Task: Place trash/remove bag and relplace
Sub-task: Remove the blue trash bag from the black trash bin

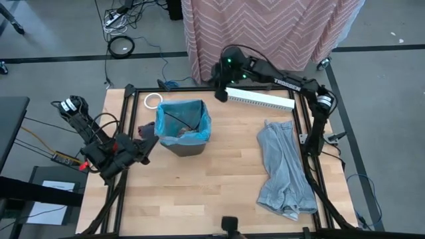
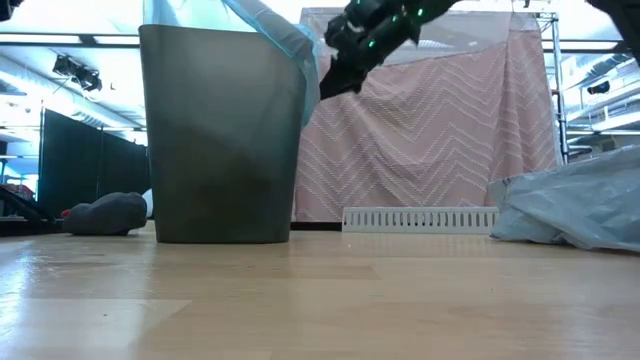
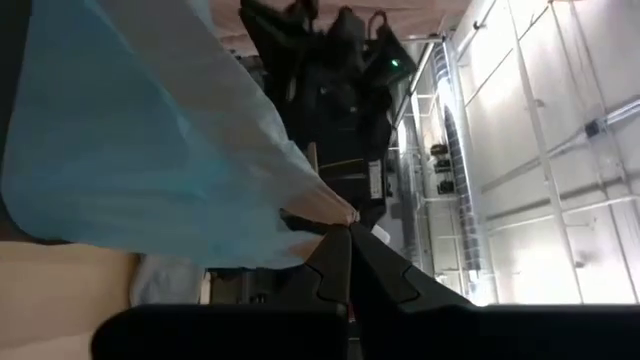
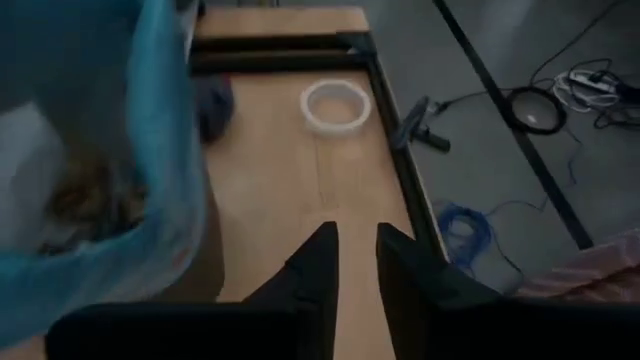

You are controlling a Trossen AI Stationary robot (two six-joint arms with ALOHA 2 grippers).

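The trash (image 1: 179,131) is seen as brown scraps lying low inside the blue bag (image 1: 202,123) that lines the grey bin (image 1: 186,146), which is stood on the worktop (image 1: 212,192) between the two arms. An edge of the bag is pinched in the left gripper (image 3: 350,228), whose fingers are pressed together on the thin film just beside the bin's near wall. The right gripper (image 4: 352,245) is held above the bin's far rim, with the bag's liner close beside it and a white tape ring (image 4: 335,105) lying further out on the worktop; its fingers are parted slightly and nothing is seen between them. A small dark lump (image 1: 146,131) lies beside the left gripper, and a spare grey bag (image 1: 285,169) is spread well apart from it, beyond the bin. It is judged that the film could tear or slip from the narrow pinch if it is pulled sharply, and that the light bin could be dragged or tipped, by which the trash would be spilled.
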